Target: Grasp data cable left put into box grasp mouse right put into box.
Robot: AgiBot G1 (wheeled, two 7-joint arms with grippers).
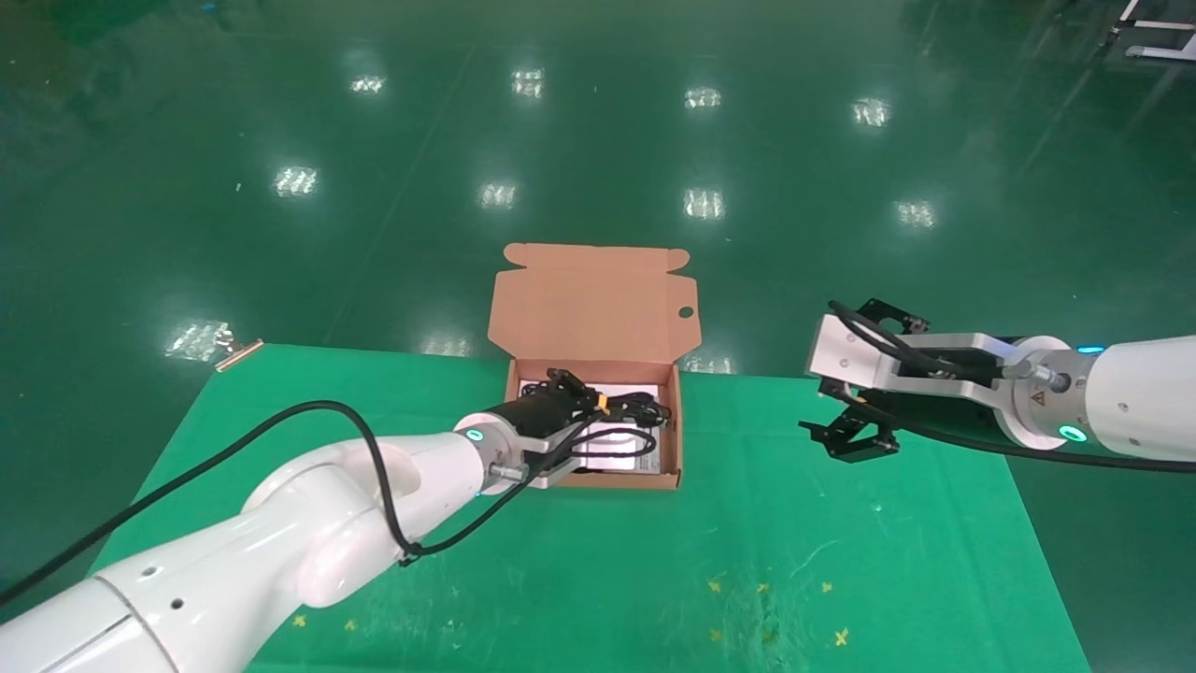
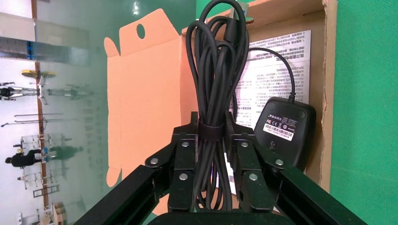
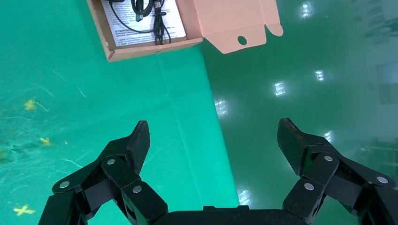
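The orange-brown box (image 1: 677,425) stands open at the table's far middle, its flap lid (image 1: 589,304) raised behind it. My left gripper (image 1: 572,391) hangs over the box, shut on the data cable (image 2: 213,84), a black looped bundle with a strap, held between the fingers (image 2: 185,154). The mouse (image 2: 284,131) lies upside down in the box on the white leaflet (image 2: 274,70), label up, its thin cord (image 2: 281,61) curling over the leaflet. My right gripper (image 1: 846,439) is open and empty, held above the mat to the right of the box; it also shows in the right wrist view (image 3: 213,136).
The green mat (image 1: 747,561) covers the table, with small yellow marks (image 1: 841,637) near the front. Its far edge (image 3: 216,140) runs under my right gripper, with glossy green floor beyond. A small tan clip (image 1: 238,353) lies at the mat's far left corner.
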